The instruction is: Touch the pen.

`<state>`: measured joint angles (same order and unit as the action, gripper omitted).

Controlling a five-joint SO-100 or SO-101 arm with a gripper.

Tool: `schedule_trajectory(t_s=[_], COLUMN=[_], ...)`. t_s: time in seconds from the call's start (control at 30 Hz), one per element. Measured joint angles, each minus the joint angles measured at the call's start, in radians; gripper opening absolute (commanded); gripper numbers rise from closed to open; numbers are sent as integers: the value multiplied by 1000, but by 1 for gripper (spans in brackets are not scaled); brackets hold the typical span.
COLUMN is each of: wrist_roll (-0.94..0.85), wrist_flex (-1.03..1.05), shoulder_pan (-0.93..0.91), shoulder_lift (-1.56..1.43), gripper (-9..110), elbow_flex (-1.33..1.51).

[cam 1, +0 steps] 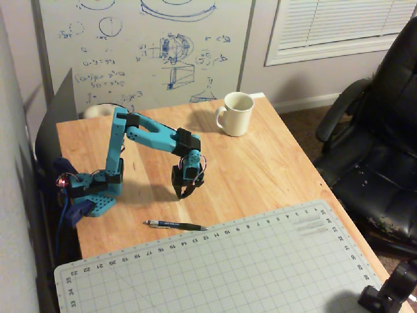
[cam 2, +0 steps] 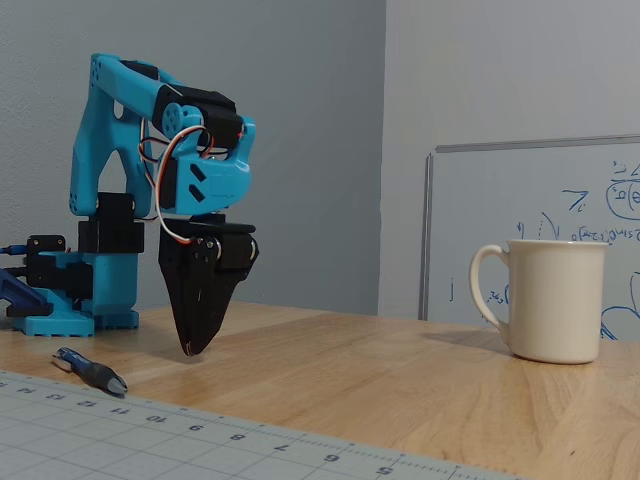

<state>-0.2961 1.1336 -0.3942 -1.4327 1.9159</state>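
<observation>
Wooden tabletop [cam 1: 260,163] carries the pen [cam 1: 176,225] just beside the cutting mat [cam 1: 260,274] edge, untouched, while the gripper [cam 1: 184,193], jaws together, hangs above and apart from it, so contact remains outstanding.

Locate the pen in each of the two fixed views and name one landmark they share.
In a fixed view from above: the pen lies on the wooden table just above the cutting mat's top edge, below the gripper.
In a fixed view from table height: the pen is at lower left, fully visible just beyond the mat's edge.
Shared landmark: the white mug.
</observation>
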Motion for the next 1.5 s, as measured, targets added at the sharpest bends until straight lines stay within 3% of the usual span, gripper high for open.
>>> schedule_trajectory(t_s=[0.13,0.27,0.33,0.53,0.63,1.5], wrist_roll=[98,259,287,291,291,291], wrist_flex=[-2,-2,11,-6,9,9], shoulder_pan=[75,472,565,611,615,617], shoulder_lift=[-69,-445,-683,-1559,-1819,-1885], gripper=[1,1,1,1,1,1], elbow_flex=[95,568,839,1155,1227,1243])
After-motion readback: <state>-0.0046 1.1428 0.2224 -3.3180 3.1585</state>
